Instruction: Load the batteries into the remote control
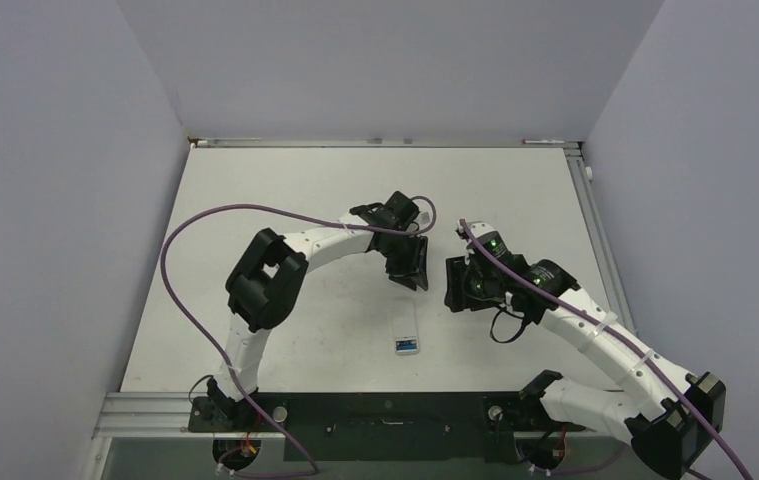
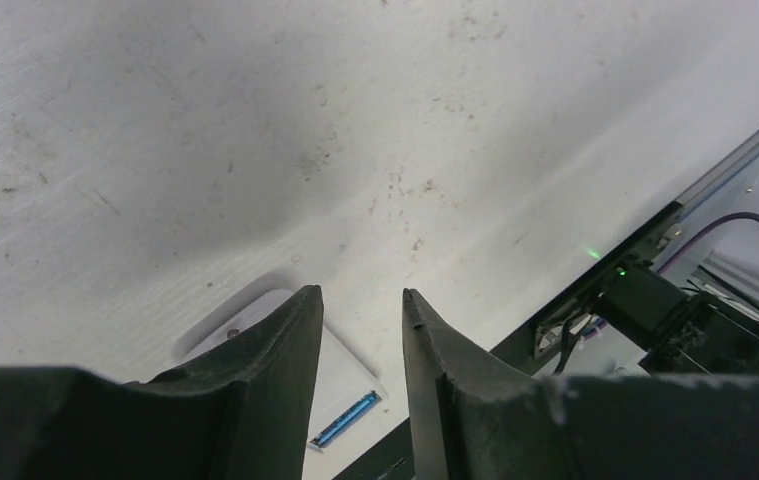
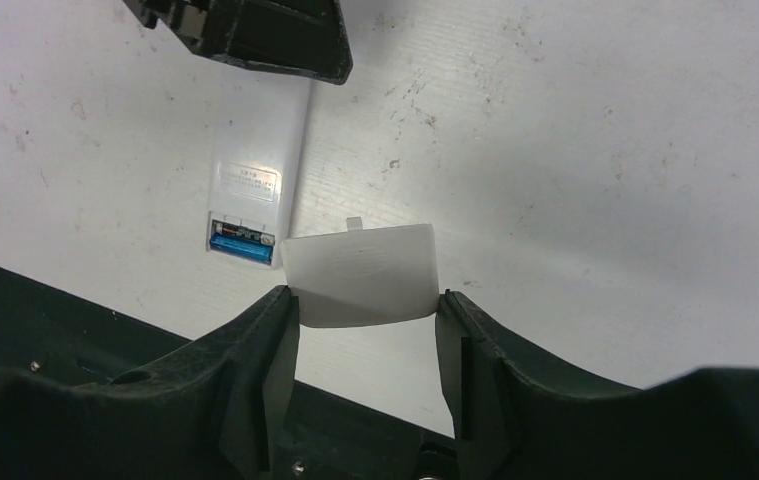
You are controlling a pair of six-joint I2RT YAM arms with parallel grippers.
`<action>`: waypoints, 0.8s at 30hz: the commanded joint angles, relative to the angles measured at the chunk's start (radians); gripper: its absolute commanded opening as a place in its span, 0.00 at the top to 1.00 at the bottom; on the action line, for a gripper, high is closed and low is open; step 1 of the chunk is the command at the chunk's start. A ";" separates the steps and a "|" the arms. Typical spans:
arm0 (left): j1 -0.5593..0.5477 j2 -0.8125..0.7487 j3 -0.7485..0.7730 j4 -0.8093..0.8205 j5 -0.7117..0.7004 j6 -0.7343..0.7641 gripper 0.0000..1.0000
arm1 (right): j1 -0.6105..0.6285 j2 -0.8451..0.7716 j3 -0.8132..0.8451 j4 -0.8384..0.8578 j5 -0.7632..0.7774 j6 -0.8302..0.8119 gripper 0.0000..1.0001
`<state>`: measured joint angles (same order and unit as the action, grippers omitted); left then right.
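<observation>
The remote [image 1: 409,332] is a small white handset. It lies flat with its plain back up, in the lower centre of the top view, and its long side runs up and down the frame. The compartment at its lower end is open. Inside, the blue battery [image 3: 243,248] lies crosswise, and the dark battery [image 3: 240,231] lies just above it, side by side.
</observation>
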<state>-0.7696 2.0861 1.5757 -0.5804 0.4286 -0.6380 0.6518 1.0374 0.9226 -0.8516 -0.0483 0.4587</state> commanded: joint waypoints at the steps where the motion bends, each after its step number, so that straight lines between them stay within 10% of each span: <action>1: -0.015 0.043 0.070 -0.078 -0.031 0.052 0.69 | 0.023 -0.016 0.028 -0.017 0.011 0.012 0.92; 24: 0.038 -0.109 -0.191 -0.082 -0.114 0.071 0.75 | 0.182 0.137 0.100 -0.041 0.025 -0.091 0.91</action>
<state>-0.7700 2.0571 1.4235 -0.6567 0.3759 -0.5789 0.8223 1.1542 0.9630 -0.8955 -0.0319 0.4454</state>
